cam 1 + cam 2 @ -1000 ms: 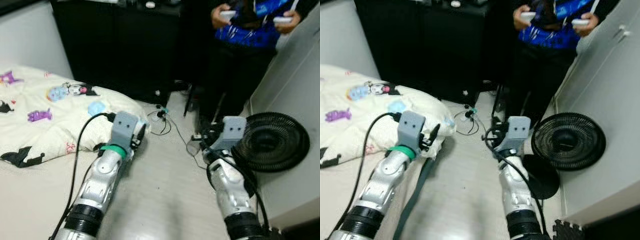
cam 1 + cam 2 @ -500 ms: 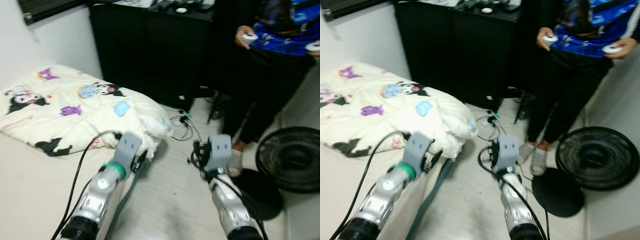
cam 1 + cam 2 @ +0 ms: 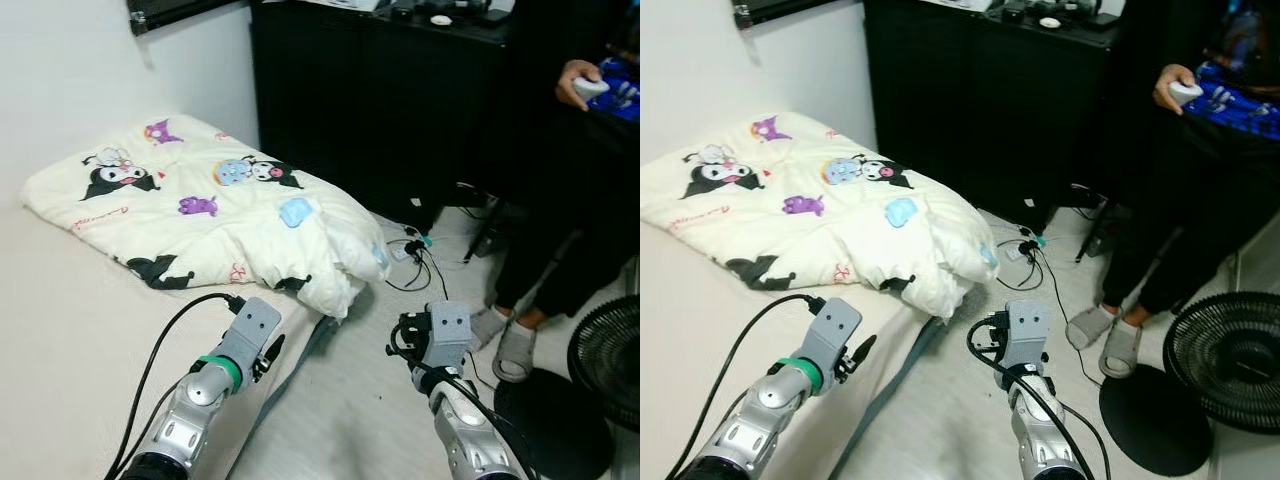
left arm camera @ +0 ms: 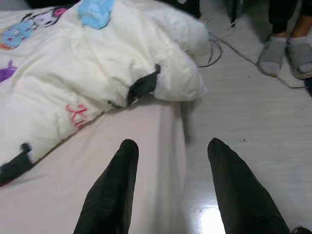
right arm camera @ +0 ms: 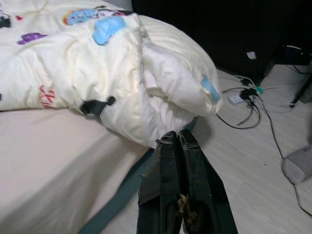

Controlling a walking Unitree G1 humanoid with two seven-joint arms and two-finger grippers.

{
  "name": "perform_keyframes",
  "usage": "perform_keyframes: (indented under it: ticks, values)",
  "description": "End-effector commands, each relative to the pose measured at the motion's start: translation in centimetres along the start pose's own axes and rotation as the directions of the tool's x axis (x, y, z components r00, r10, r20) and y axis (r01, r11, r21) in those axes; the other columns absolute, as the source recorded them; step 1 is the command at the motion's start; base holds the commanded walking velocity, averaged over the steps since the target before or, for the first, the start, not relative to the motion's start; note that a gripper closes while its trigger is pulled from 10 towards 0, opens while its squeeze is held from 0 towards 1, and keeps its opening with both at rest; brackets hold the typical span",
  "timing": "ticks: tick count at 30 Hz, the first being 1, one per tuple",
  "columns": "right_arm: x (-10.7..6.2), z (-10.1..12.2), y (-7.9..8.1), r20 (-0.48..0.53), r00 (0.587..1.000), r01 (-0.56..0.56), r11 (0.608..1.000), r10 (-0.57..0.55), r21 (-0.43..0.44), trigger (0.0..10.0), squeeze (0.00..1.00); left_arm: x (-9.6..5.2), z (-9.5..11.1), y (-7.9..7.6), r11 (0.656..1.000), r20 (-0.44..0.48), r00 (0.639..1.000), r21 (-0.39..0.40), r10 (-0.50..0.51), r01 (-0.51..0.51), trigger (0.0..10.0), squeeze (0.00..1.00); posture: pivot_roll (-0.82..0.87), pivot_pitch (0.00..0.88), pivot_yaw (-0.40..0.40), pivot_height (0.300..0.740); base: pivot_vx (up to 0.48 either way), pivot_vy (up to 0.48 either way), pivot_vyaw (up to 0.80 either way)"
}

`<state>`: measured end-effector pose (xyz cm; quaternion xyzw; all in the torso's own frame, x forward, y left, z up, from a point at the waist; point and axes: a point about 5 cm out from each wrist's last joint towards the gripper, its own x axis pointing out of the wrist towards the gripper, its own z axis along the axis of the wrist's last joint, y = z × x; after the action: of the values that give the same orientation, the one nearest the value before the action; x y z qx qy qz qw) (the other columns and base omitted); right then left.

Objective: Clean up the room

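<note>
Left gripper [image 4: 168,146] held low over the mattress [image 3: 70,330] edge, its two black fingers [image 4: 114,187] spread well apart with nothing between them; just ahead of it, the cream cartoon-print duvet [image 3: 200,215] lies rumpled on the bed, its nearest bulge overhanging the mattress edge toward the floor; a dark strap [image 5: 114,197] hangs down the mattress side below that bulge.

Right gripper [image 5: 178,139] out over the pale floor [image 3: 940,420], fingers pressed together, holding nothing; duvet corner just ahead of its tips and to its left; beyond it, a tangle of cables and a power strip [image 3: 1025,250] on the floor by the black cabinet [image 3: 980,110].

To the right gripper's right: a person [image 3: 1200,170] standing in grey slippers, a white controller [image 3: 1185,90] in hand; farther right, a black floor fan [image 3: 1230,360] standing on the floor.
</note>
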<state>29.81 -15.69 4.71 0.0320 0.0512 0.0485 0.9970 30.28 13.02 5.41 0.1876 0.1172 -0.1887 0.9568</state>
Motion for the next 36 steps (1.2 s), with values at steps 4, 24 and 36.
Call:
perform_keyframes:
  ticks: [4,24,36]
  values:
    - [0.0,-0.3,-0.2,-0.001,1.0,0.0,1.0,0.0,-0.002,10.0,0.0,0.1,-0.3,-0.3,1.0,0.007,1.0,0.011,-0.006,0.006,10.0,0.0,-0.01,0.017,0.012,0.74,0.0,0.0,0.74]
    - [-0.5,-1.5,-0.4,-0.041,0.999,-0.011,1.0,0.01,-0.011,10.0,0.0,0.2,-0.5,-0.6,1.0,0.016,1.0,0.007,-0.009,0.009,10.0,0.0,-0.01,0.018,0.009,0.74,0.0,0.0,0.74]
    - [-0.6,-1.7,-0.5,-0.046,0.999,-0.009,1.0,0.009,-0.01,10.0,0.0,0.1,-0.9,-0.5,1.0,-0.001,1.0,0.001,-0.004,0.004,10.0,0.0,-0.01,0.024,0.012,0.74,0.0,0.0,0.74]
